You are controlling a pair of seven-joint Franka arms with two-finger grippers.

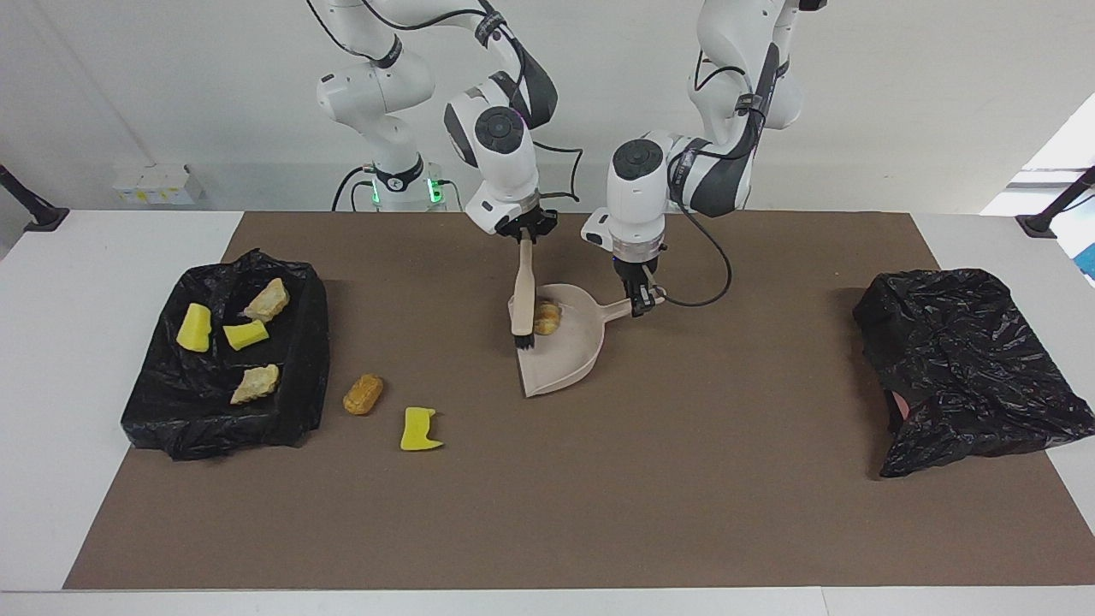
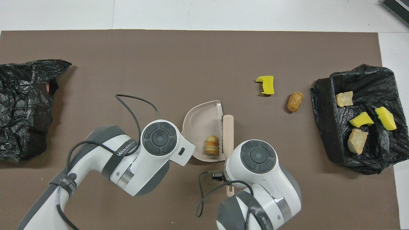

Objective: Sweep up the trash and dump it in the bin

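— What is the right gripper (image 1: 525, 236) doing?

— It is pinching the top of the brush (image 1: 523, 295) handle, fingers pressed tight on it. The brush is sloping at a low slant, its dark bristles sitting at the open lip of the dustpan (image 1: 575, 352), near the middle of the brown mat (image 1: 684, 479).

— And the left gripper (image 1: 640, 299)?

— It is clamping the dustpan's handle, fingers closed on it. The pan is lying with its mouth facing the right arm's end of the table.

— Where is the trash?

— One striped golden croissant piece (image 2: 212, 145) is lying inside the dustpan, just beside the brush. A brown bread roll (image 1: 363, 394) and a yellow sponge chunk (image 1: 419, 429) are resting on the mat, near each other and just beside the bin toward the right arm's end, with the sponge chunk a little nearer the mat's middle.

— Is anything sitting in the bin?

— Four bits are lying in the black-lined bin (image 1: 154, 402) near the mat's edge at the right arm's end: two yellow sponge pieces (image 1: 193, 328) (image 1: 245, 334) and two tan bread pieces (image 1: 268, 299) (image 1: 255, 384).

— And at the left arm's end?

— A crumpled black bag (image 1: 967, 359) is lying at that edge of the mat. Something pinkish (image 2: 48, 85) is showing at its opening, but I cannot tell what it is.
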